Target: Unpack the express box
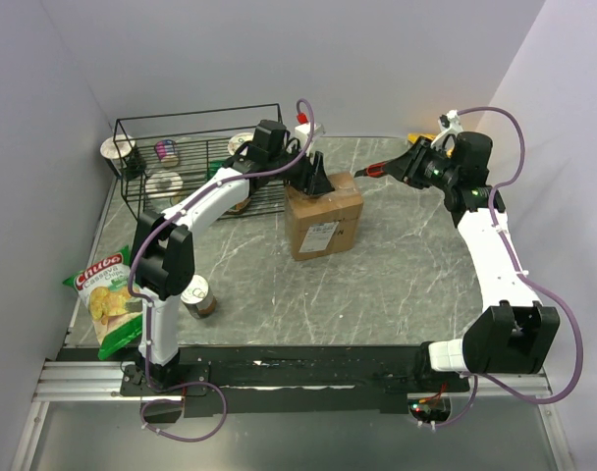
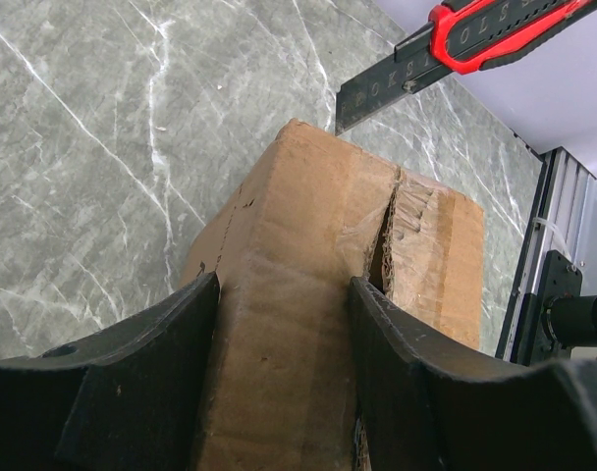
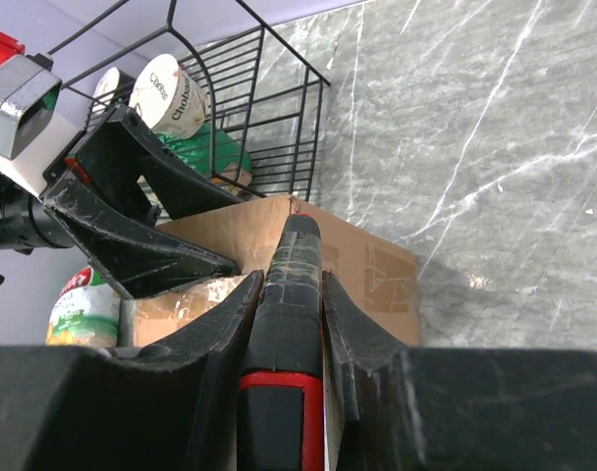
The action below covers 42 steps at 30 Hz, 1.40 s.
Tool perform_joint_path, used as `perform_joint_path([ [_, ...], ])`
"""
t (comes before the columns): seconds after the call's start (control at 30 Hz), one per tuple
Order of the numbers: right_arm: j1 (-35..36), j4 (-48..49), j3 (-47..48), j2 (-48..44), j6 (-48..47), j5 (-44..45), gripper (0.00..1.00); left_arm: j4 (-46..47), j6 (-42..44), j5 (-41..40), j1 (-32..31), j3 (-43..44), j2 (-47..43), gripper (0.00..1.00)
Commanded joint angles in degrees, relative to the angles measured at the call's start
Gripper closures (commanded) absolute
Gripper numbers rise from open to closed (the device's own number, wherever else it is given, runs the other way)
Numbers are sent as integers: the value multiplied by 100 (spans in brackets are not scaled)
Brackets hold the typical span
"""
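The express box point(image 1: 323, 218), a brown carton with a white label, lies mid-table. My left gripper point(image 1: 316, 183) is pressed onto its far end. In the left wrist view the box point(image 2: 289, 226) fills the gap between both fingers point(image 2: 181, 343), which touch the cardboard beside a torn seam; the left gripper point(image 2: 284, 285) is shut on it. My right gripper point(image 1: 408, 167) hovers to the right of the box, shut on a red and black utility knife point(image 1: 369, 172) that points at the box's far right corner. The knife point(image 3: 294, 294) sits between the right gripper's point(image 3: 291, 280) jaws, above the box point(image 3: 367, 265).
A black wire basket point(image 1: 195, 147) holding yogurt cups stands at the back left, just behind the left arm. A green chips bag point(image 1: 107, 294) and a can point(image 1: 197, 294) lie near the left arm's base. Grey walls close in on both sides.
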Motion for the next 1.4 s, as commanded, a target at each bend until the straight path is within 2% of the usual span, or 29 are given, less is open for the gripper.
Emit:
perform_joint_path([
  [0.0, -42, 318, 110, -211, 64, -119, 100, -336, 233, -289, -81, 23, 256, 40],
  [0.37, -51, -34, 136, -132, -23, -251, 100, -345, 225, -332, -81, 31, 265, 40],
  [0.83, -51, -983, 400, -97, -270, -708, 100, -380, 251, -614, -81, 137, 423, 41],
  [1.37, -235, -1150, 496, -35, -15, -1078, 100, -441, 286, -983, -81, 146, 467, 43],
])
